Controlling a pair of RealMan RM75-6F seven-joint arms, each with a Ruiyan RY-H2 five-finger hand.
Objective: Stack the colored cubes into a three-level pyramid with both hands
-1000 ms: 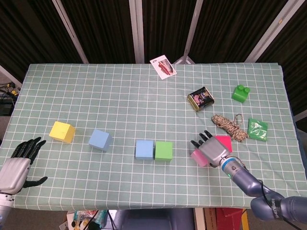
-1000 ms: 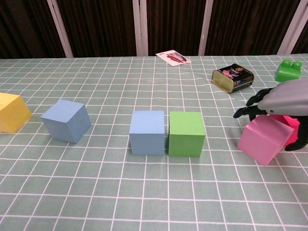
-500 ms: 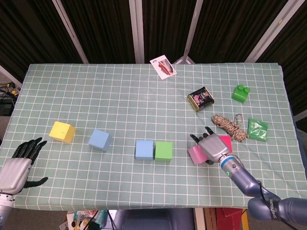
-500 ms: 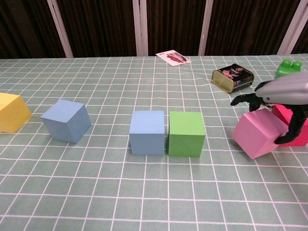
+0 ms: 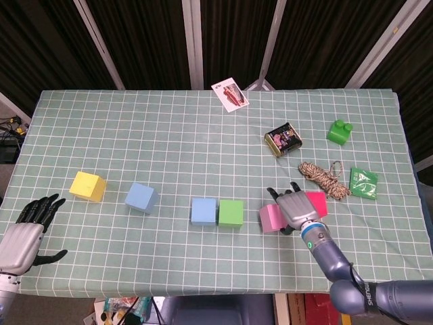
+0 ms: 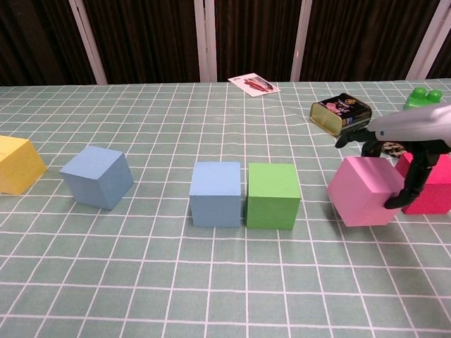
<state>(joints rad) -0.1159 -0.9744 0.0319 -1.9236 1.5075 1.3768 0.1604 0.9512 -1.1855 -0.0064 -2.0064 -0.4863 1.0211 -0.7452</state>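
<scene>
Pink cube (image 6: 361, 201) is tilted just off the bench (image 5: 169, 135), near the green cube (image 6: 273, 195), gripped by the right robot hand (image 5: 294, 207) from above. Red cube (image 6: 431, 186) is to its right. Left robot hand (image 5: 27, 233) is resting at the bench's near-left edge, fingers apart, holding nothing.

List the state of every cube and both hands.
pink cube: held by right hand, beside the red cube
green cube: touching a blue cube
second blue cube: alone
yellow cube: alone
left hand: open, empty
</scene>
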